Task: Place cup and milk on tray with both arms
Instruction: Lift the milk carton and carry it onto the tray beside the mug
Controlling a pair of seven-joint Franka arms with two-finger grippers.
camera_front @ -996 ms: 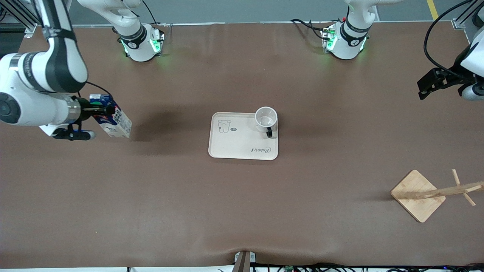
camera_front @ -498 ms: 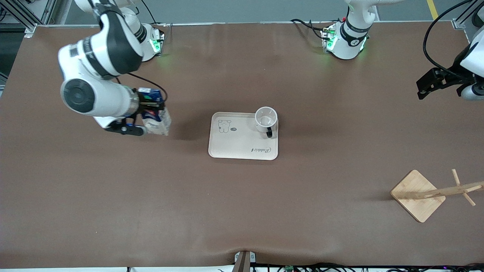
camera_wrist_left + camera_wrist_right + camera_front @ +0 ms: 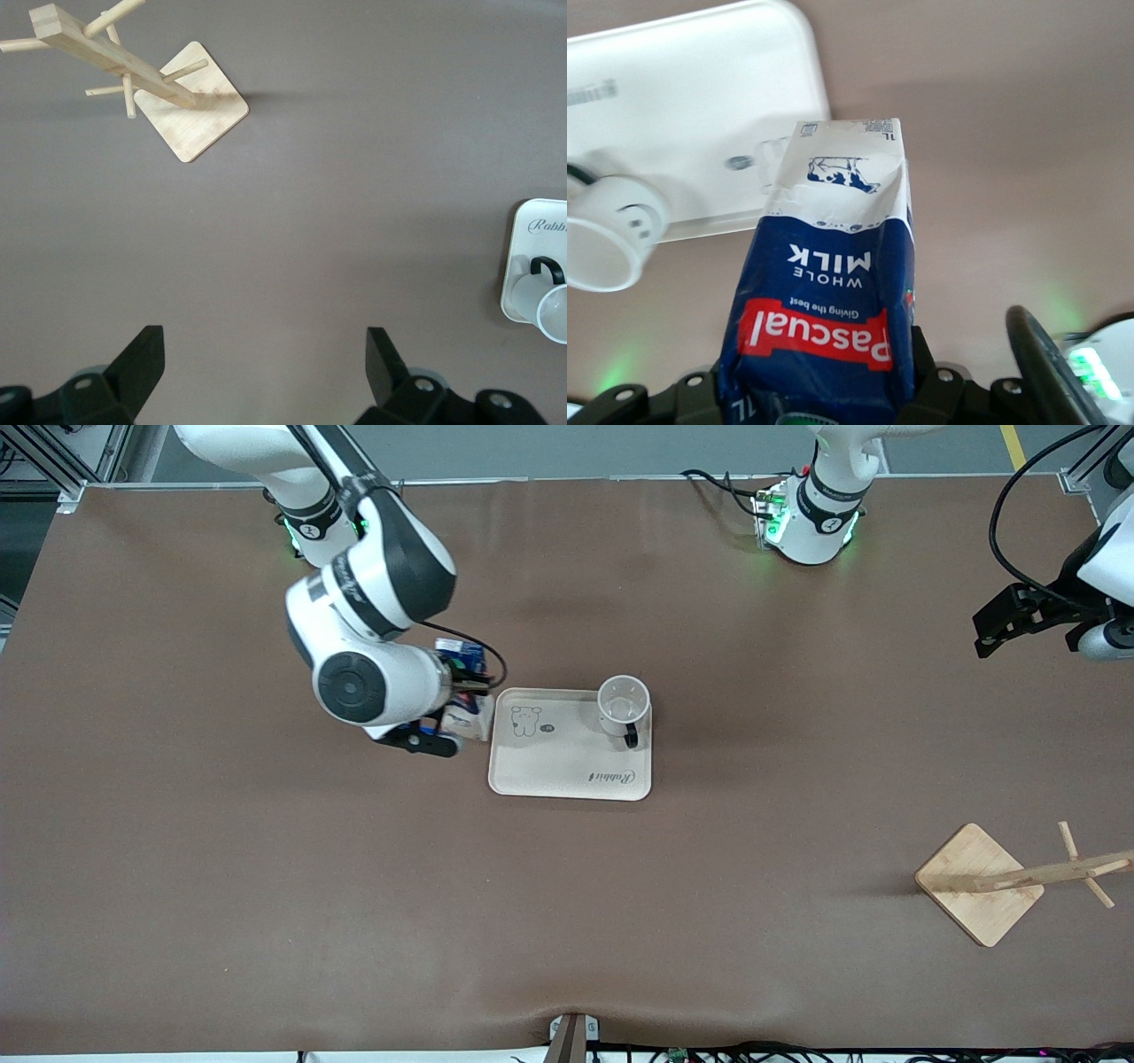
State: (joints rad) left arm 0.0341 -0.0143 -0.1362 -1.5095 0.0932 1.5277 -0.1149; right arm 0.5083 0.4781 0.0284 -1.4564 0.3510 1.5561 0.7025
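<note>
Right gripper (image 3: 465, 682): clamped on milk (image 3: 467, 713), carton held up in air, tilted, just over the tray edge at the right arm's end; in right wrist view the milk (image 3: 828, 292) shows dark-blue upper part w/ red "Pascual" band, white lower part w/ cow drawing, base pointing toward the tray (image 3: 682, 115). Tray (image 3: 558, 766): cream-beige, rounded corners, bear drawing + "Rabbit" script, flat on brown table (image 3: 567, 921) near its middle. Cup (image 3: 625, 707): white, upright, black handle, on tray at the corner toward the left arm's end, farther from front camera than the script; also seen in left wrist view (image 3: 542, 301) and right wrist view (image 3: 607, 232). Left gripper (image 3: 1005, 622): fingers apart, nothing between them, hanging over bare table at the left arm's end, well apart from tray; arm waits. Bamboo rack (image 3: 983, 881): square base w/ pegged post, on table toward left arm's end, nearer front camera than tray; also in left wrist view (image 3: 190, 111).
</note>
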